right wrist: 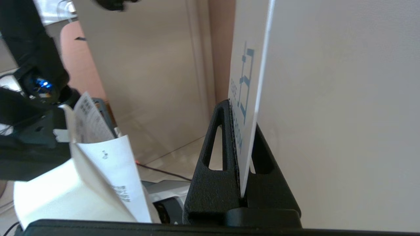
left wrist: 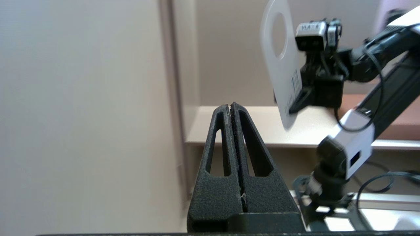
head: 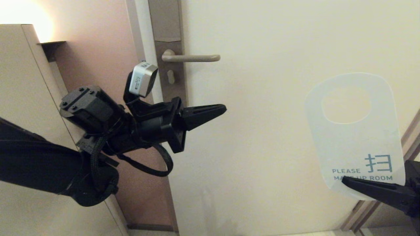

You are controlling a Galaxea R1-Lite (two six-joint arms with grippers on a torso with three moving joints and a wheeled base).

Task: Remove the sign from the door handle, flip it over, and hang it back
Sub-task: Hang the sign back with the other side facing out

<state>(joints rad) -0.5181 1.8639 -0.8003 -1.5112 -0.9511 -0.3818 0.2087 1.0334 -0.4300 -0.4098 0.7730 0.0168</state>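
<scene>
Right gripper (head: 344,181) has its jaws clenched on the bottom edge of the flat white "MAKE UP ROOM" sign (head: 354,137), well right of the slim beige-bronze lever door handle (head: 192,58), so it should carry that oval hole level onto the lever's rounded tip, while the left gripper (head: 224,108) hangs clamped empty.

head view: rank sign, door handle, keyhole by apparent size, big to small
1. sign, largest by far; it is held out in front of the door in the right gripper, so nearness to the camera may inflate it.
2. door handle, a slim lever.
3. keyhole, smallest, below the handle.
</scene>
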